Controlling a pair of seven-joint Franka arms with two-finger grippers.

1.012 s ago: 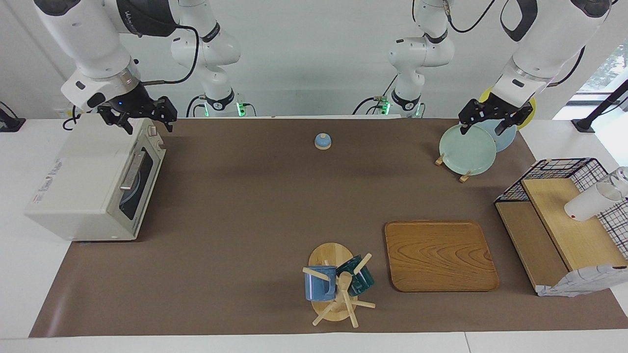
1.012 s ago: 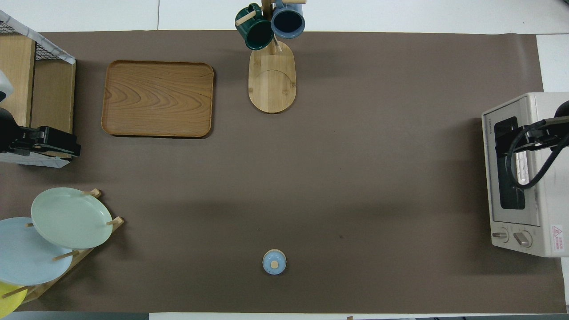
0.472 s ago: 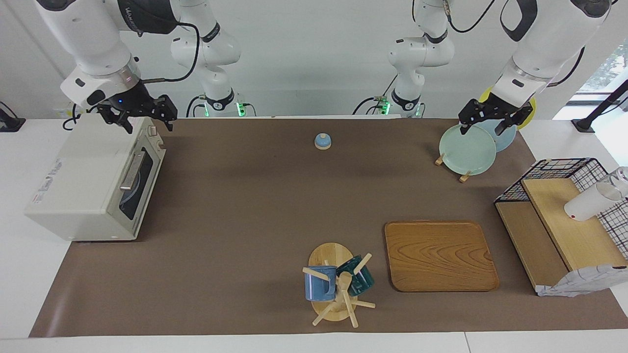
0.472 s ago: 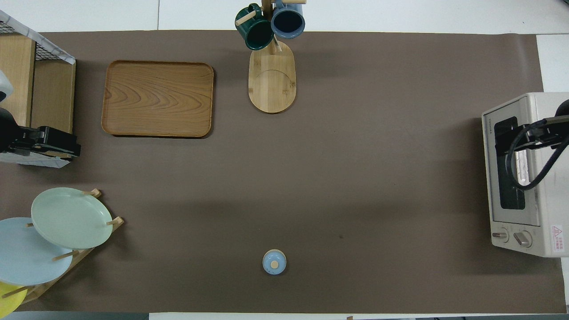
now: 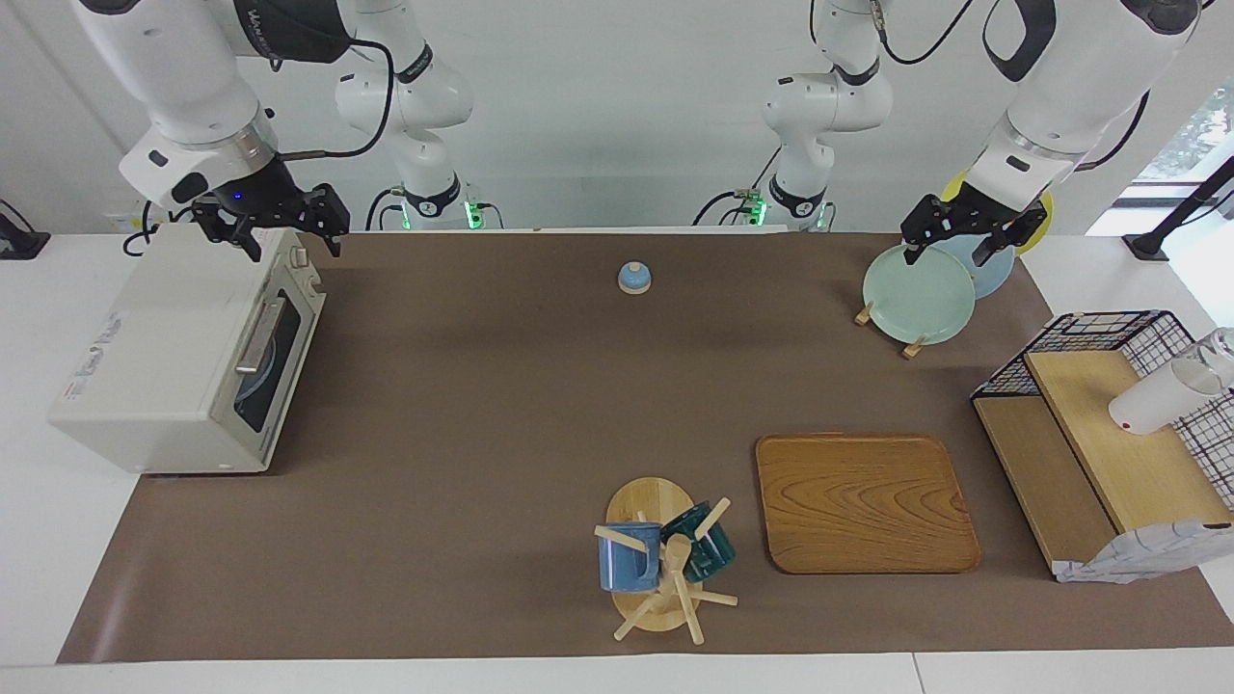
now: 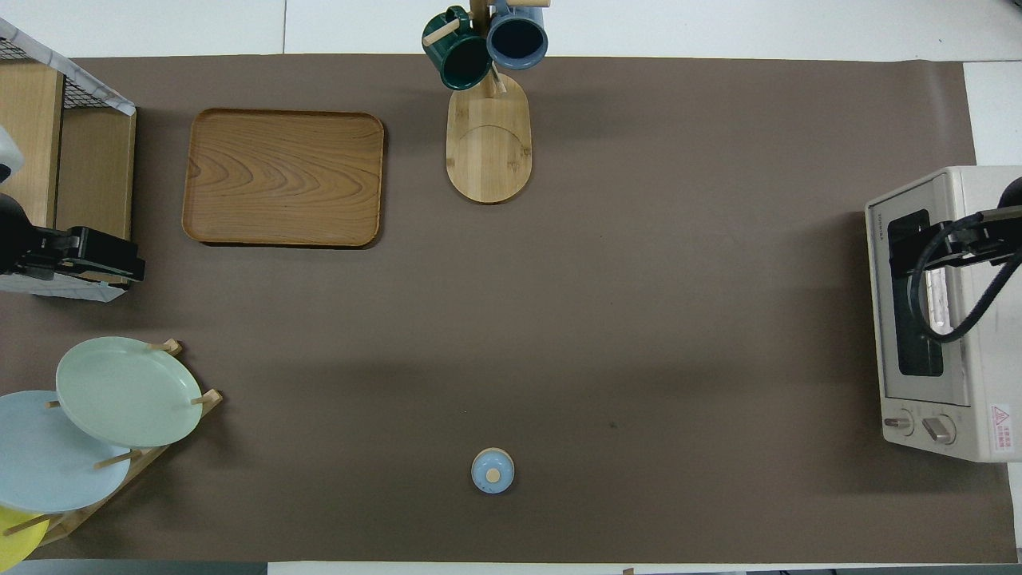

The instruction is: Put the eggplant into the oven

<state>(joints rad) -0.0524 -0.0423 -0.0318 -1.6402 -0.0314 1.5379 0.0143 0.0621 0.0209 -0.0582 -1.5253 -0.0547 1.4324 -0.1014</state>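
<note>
Lifted a shade since a second ago, the right gripper (image 5: 294, 251) hangs near the oven (image 5: 164, 357), in the upper corner of the facing view at the right arm's end of the table (image 5: 482, 405). Its fingers (image 5: 334, 241) are spread wide and hold nothing. The cream-white oven has kept its place, door closed, with the metal bar handle (image 5: 253, 337) lying across the glass. The eggplant cannot be made out in either view, and what lies past the dark window cannot be told.

At the upper part of the facing view toward the left arm's end, the left gripper (image 5: 945, 258) waits in the air by the plate rack, fingers (image 5: 910, 253) likewise wide and empty. A pale green plate (image 5: 919, 294) leans in the rack, a blue plate (image 6: 40, 463) beside it and nearer the robots.

Near the top middle of the facing view sits a small blue dome with a wooden knob (image 5: 633, 278), alone on the brown mat. Low in that view stands a mug tree (image 5: 665, 569) on an oval wooden base, carrying a blue mug (image 5: 627, 564) and a dark green mug (image 5: 709, 549). Just beside it, toward the left arm's end, lies a wooden tray (image 5: 866, 501), bare. At the frame's edge past the tray, a wooden shelf (image 5: 1109, 453) with black wire sides carries a white cup (image 5: 1152, 400) lying on its side.
</note>
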